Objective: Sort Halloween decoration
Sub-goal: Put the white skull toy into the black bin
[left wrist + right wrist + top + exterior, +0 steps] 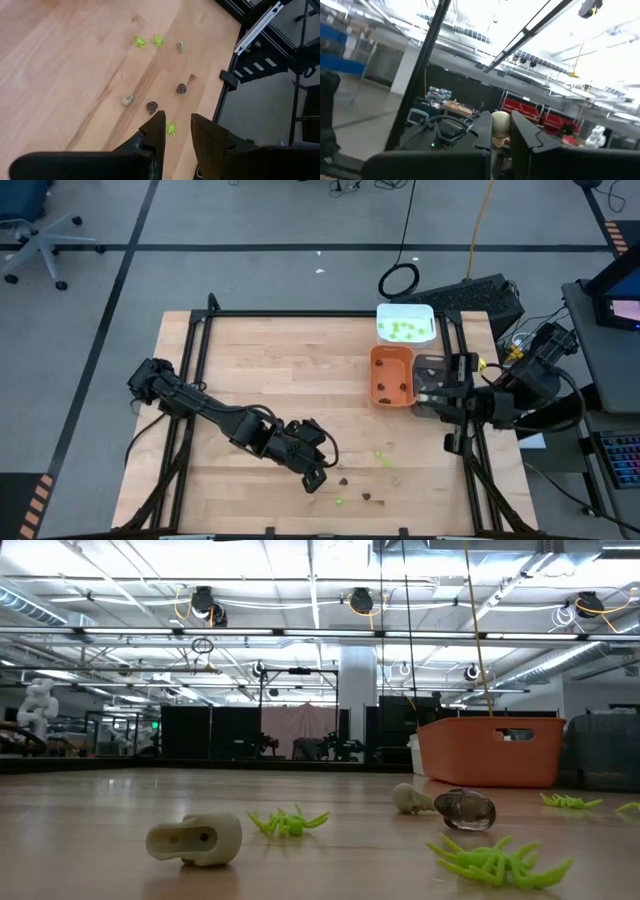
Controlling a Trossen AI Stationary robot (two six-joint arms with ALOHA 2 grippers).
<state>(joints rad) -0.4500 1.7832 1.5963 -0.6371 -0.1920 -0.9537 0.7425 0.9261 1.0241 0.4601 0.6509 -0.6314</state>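
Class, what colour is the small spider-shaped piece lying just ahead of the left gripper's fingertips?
Lime green. The spider piece shows best in the left wrist view.

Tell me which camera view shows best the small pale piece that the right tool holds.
The right wrist view: the pale piece sits large between the right tool fingers. The high view shows only that arm beside the trays; the low and left wrist views miss it.

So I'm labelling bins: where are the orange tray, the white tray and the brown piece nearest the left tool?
orange tray [391, 356], high view, its far rim
white tray [404, 310], high view, its far rim
brown piece [152, 106], left wrist view, its middle
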